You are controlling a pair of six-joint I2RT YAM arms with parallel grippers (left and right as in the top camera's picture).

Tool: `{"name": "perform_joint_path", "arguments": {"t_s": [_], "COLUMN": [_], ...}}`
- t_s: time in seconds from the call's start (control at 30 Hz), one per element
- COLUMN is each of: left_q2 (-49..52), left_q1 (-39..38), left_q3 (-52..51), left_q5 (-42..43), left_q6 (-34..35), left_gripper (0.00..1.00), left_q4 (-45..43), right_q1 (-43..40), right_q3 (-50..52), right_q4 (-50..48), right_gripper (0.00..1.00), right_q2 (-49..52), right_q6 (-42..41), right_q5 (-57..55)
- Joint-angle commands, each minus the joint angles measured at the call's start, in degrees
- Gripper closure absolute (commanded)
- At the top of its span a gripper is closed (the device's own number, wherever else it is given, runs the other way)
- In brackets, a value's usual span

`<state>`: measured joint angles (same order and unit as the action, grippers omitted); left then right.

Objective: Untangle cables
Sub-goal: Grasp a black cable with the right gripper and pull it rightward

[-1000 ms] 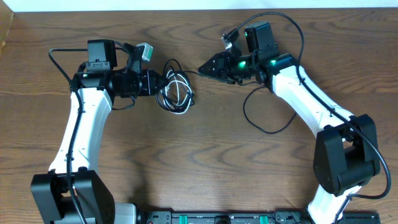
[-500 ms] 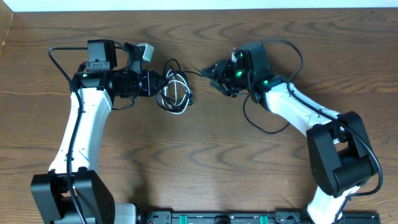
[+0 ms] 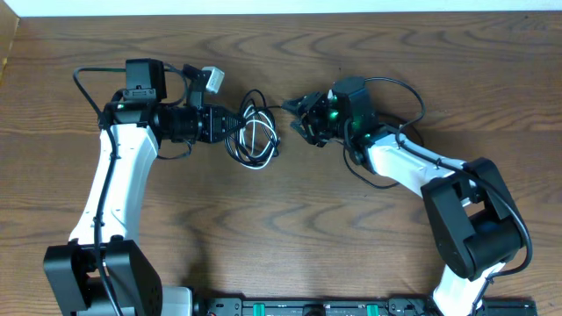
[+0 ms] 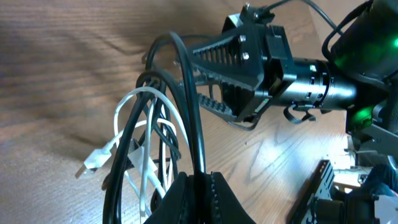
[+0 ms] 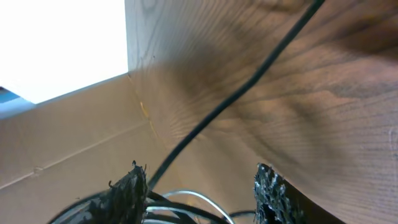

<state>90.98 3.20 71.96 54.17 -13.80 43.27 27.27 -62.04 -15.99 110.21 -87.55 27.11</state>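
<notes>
cables [image 3: 255,137] between left claw [image 3: 234,125], tight on black cable [image 4: 194,124], and half-wide right claw [image 3: 297,117], well inside table [image 3: 290,228] edges

Dark wood-grain bench [image 3: 290,219]. One tangled bundle of black and white cables [image 3: 255,139] on it, centre, toward the far edge. Full contact not determinable.

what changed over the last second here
The right gripper swung down toward the cables, its arm folding in closer. The left gripper shifted slightly right, carrying them along. It stays shut on a black cable; nothing was let go.
</notes>
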Motion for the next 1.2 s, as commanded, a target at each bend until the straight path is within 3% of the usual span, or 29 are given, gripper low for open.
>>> {"name": "perform_joint_path", "arguments": {"t_s": [0.0, 0.3, 0.43, 0.5, 0.6, 0.8, 0.87, 1.07, 1.13, 1.17], "left_q2": [-0.44, -0.44, -0.44, -0.44, -0.44, -0.44, -0.44, -0.44, -0.44, -0.44], "left_q1": [-2.19, -5.11, -5.11, -5.11, -5.11, -5.11, -5.11, -5.11, -5.11, -5.11], "left_q3": [0.59, 0.59, 0.59, 0.59, 0.59, 0.59, 0.59, 0.59, 0.59, 0.59], "left_q5": [2.12, -2.80, -2.82, -2.82, -2.84, -10.21, -15.15, -32.74, -40.24, -42.66], "left_q6": [-3.80, -4.37, -4.37, -4.37, -4.37, -1.90, 1.44, 14.56, 18.84, 20.06], "left_gripper": [0.93, 0.92, 0.92, 0.92, 0.92, 0.92, 0.92, 0.92, 0.92, 0.92], "left_q4": [0.59, 0.68, 0.68, 0.70, 0.70, 0.72, 0.35, -0.90, -0.46, -0.24], "right_q1": [0.74, 2.75, 2.16, 1.22, -1.01, -6.47, -8.61, -15.32, -17.70, -18.43], "right_q3": [0.35, 0.35, 0.35, 0.35, 0.35, 0.35, 0.35, 0.35, 0.35, 0.35], "right_q4": [-3.74, -15.98, -15.96, -16.00, -16.00, -20.31, -22.75, -49.64, -67.67, -71.71], "right_gripper": [0.46, 0.48, 0.64, 0.75, 0.99, 0.99, 0.99, 0.99, 0.98, 0.98], "right_q2": [2.58, 9.84, 9.86, 9.86, 9.86, 9.79, 9.75, 9.64, 9.62, 9.62], "right_q6": [-0.76, -10.60, -10.08, -8.17, -3.41, 17.20, 18.88, 11.96, 1.49, -1.66], "right_q5": [-1.92, 0.20, -2.16, -2.12, -1.22, 18.80, 25.05, 47.82, 54.40, 54.75]}}
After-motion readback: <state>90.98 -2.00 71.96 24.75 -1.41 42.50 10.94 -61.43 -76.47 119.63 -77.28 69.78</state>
